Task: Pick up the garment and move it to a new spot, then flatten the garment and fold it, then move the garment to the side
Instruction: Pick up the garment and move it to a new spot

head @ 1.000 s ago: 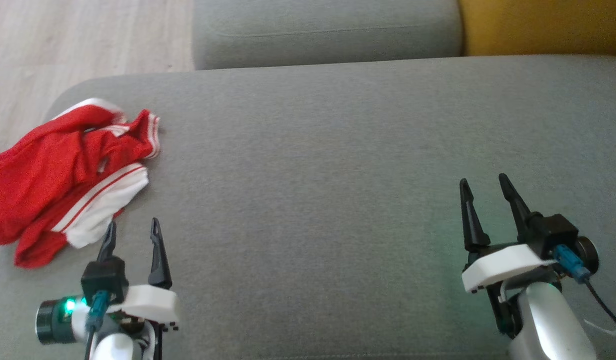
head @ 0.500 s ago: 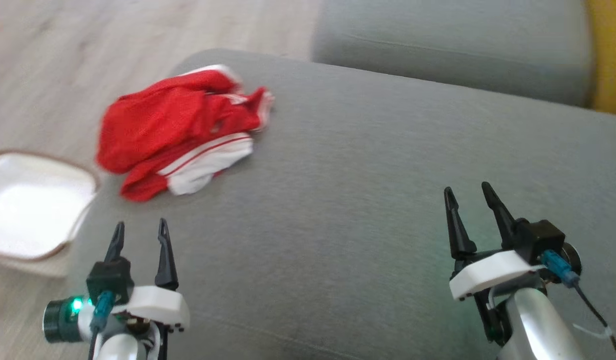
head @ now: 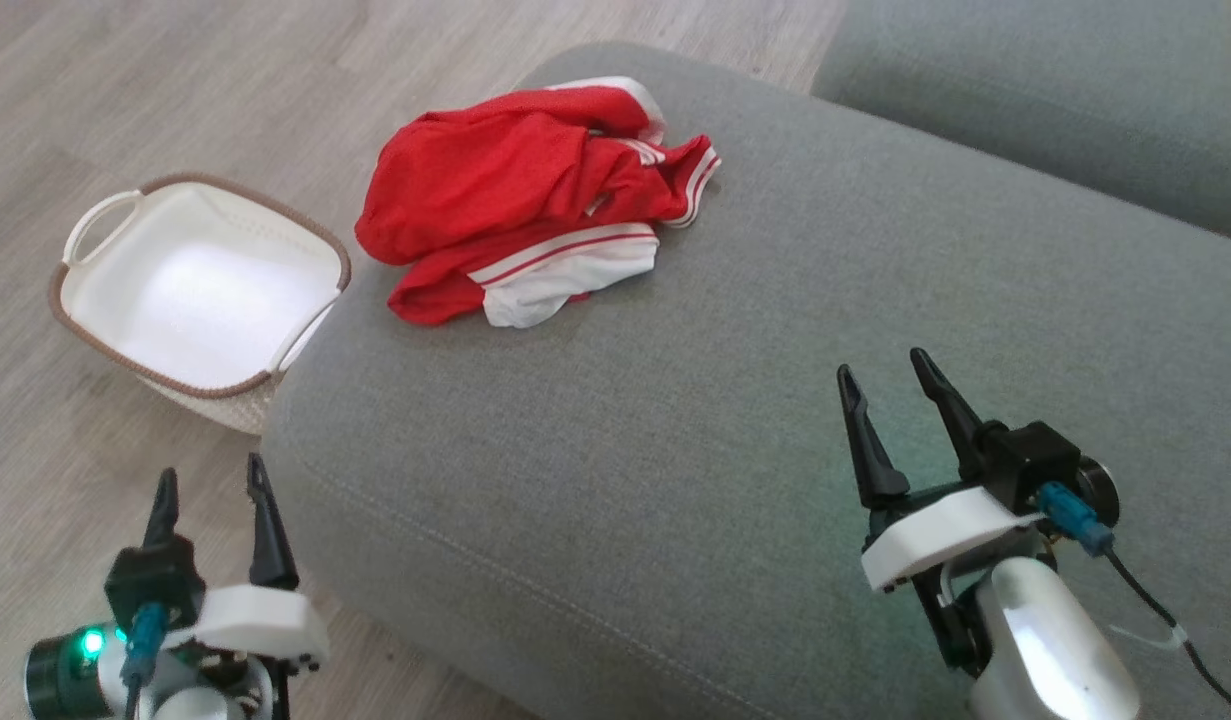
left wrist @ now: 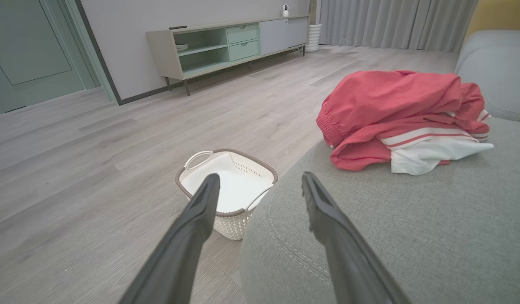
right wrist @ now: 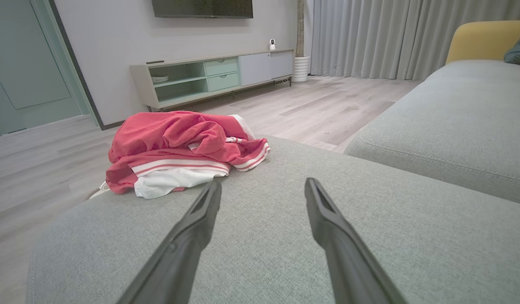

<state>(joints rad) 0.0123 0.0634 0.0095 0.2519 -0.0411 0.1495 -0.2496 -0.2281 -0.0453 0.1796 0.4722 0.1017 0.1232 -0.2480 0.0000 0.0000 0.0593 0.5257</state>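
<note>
While both arms point fingers toward 12 o'clock, the left gripper (head: 210, 468) at 7 and the right gripper (head: 881, 362) at 4 gape wide, holding nothing. The garment (head: 515, 190), crumpled red mesh with white striped trim, lies at 11 on the grey woven cushion (head: 675, 480), near a white basket (head: 200, 180)

You see the red garment (head: 520, 190) with white striped trim — crumpled in a heap near the grey cushion's (head: 675, 450) far corner.

The head camera has swung left: the garment (head: 535, 190) now shows near 12 o'clock, a white basket (head: 195, 300) has entered at 9 o'clock, and the left gripper (head: 210, 468) now hangs over the floor (head: 75, 100).
</note>
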